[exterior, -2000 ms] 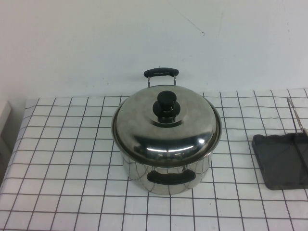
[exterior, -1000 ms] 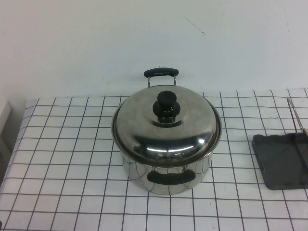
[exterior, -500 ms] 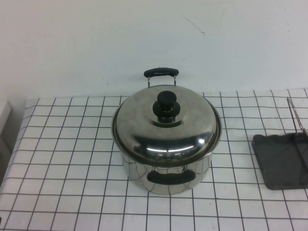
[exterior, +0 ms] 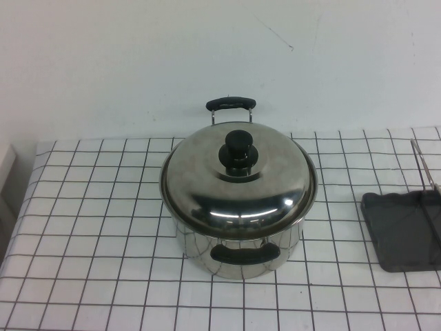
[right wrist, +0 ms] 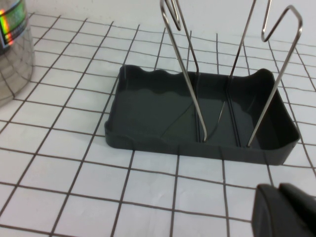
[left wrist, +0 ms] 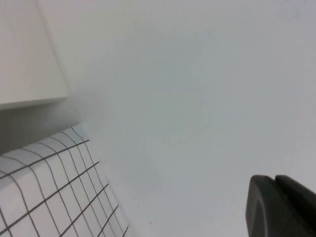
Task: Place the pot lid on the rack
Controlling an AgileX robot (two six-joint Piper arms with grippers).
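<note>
Nothing of the task is showing as done: the lid point(exterior: 238, 181) is sitting squarely on the pot point(exterior: 238, 241), its black knob point(exterior: 238, 147) untouched, and the whole lift, carry and placement are judged to be remaining. The pot is serving as the landmark, standing mid-table on the checked cloth point(exterior: 96, 227); its contents are lying hidden under the lid. The rack point(exterior: 405, 231) is lying well apart from the pot, on the robot's right, running partly out of the high view. Its dark tray is holding nothing but its own upright wire bars point(right wrist: 190, 74), the slots between them standing free for the lid. Neither arm is appearing in the high view. The left gripper point(left wrist: 284, 207) is showing only as a dark tip against the pale wall, away from the pot on the left; whether its fingers are apart or together cannot be told. The right gripper point(right wrist: 286, 212) is hovering just beside the rack, on the side away from the pot's steel wall point(right wrist: 15, 49); its finger state likewise cannot be told.
</note>
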